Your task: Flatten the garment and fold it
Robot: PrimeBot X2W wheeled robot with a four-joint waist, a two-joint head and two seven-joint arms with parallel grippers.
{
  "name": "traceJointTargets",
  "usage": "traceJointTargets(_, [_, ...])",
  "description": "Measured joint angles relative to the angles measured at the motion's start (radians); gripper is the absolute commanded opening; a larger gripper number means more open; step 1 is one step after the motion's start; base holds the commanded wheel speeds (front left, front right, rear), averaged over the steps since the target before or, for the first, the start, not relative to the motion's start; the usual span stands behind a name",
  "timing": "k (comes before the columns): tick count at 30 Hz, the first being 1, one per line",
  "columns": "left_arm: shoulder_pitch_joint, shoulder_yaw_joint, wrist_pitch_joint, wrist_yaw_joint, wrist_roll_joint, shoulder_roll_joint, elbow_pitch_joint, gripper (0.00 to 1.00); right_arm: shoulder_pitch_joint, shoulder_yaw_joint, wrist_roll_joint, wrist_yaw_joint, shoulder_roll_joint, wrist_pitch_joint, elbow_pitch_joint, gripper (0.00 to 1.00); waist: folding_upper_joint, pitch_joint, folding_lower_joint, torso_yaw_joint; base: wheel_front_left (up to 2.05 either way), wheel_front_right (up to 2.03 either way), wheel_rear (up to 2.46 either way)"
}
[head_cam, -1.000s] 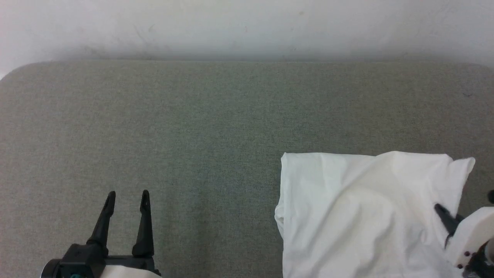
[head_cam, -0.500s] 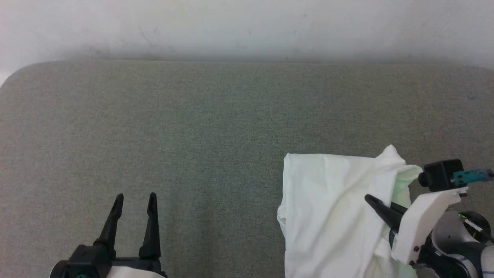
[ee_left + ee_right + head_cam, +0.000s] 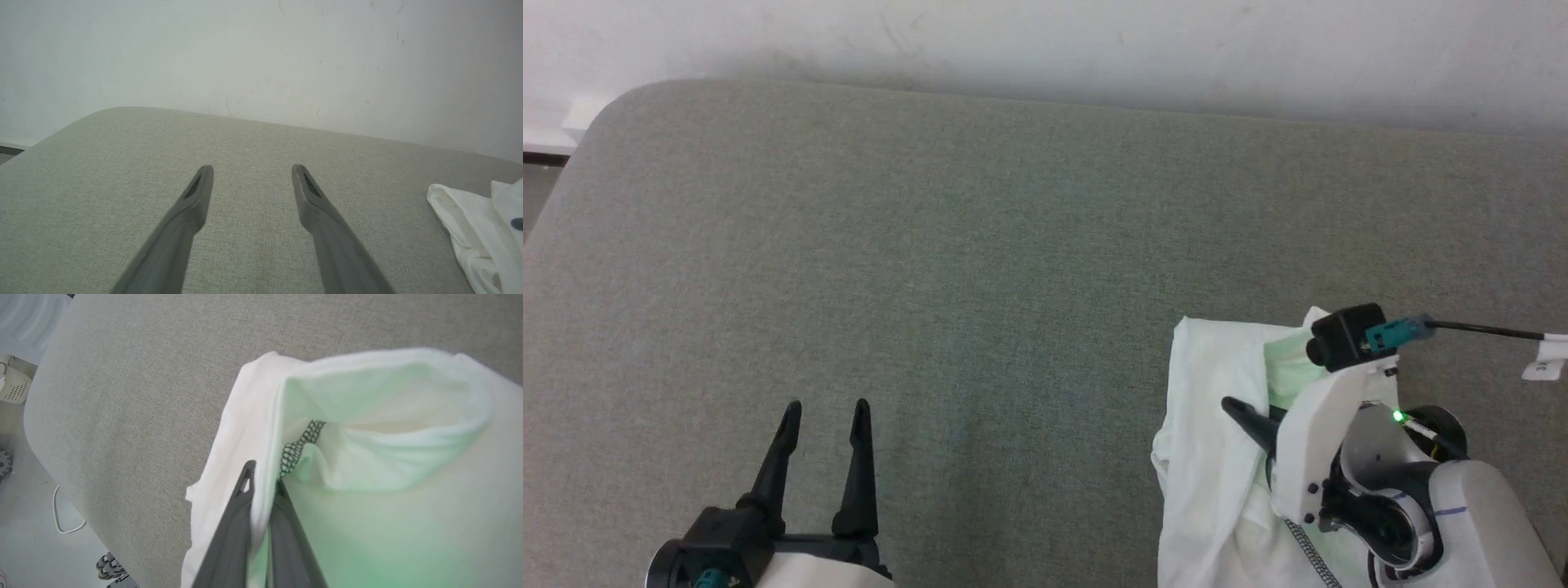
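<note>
The garment (image 3: 1217, 457), thin and white, lies bunched at the lower right of the grey table (image 3: 1013, 245). My right gripper (image 3: 1241, 412) is shut on a fold of it, lifted off the table. In the right wrist view the garment (image 3: 367, 457) drapes over the right gripper (image 3: 263, 477), with dark zigzag stitching (image 3: 300, 447) just past the fingertips and a green tint on the cloth. My left gripper (image 3: 825, 408) stands open at the lower left, empty. In the left wrist view the left gripper (image 3: 251, 179) hovers over bare table, with the garment (image 3: 474, 220) at the far right.
A white wall (image 3: 1045, 41) runs behind the table. The table's rounded left corner (image 3: 613, 106) shows at upper left. In the right wrist view the floor with a white cable (image 3: 61, 514) lies beyond the table edge.
My right gripper has pulled its hold on the garment leftward, folding the cloth over onto itself. The head camera has shifted too. The left gripper stays open.
</note>
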Motion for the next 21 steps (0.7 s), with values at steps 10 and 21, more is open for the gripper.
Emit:
traceJointTargets(10, [-0.001, 0.002, 0.000, -0.009, 0.000, -0.016, 0.021, 1.00, -0.070, 0.058, -0.107, 0.000, 0.019, -0.006, 0.182, 0.15, 0.0000, 0.016, 0.0000, 0.042, 0.00, 0.00, 0.00])
traceJointTargets(21, [-0.005, 0.009, 0.000, -0.024, 0.000, -0.024, 0.036, 1.00, -0.096, 0.086, -0.095, 0.001, 0.028, 0.001, 0.174, 1.00, 0.0000, 0.004, 0.0000, 0.015, 0.00, 0.00, 0.00])
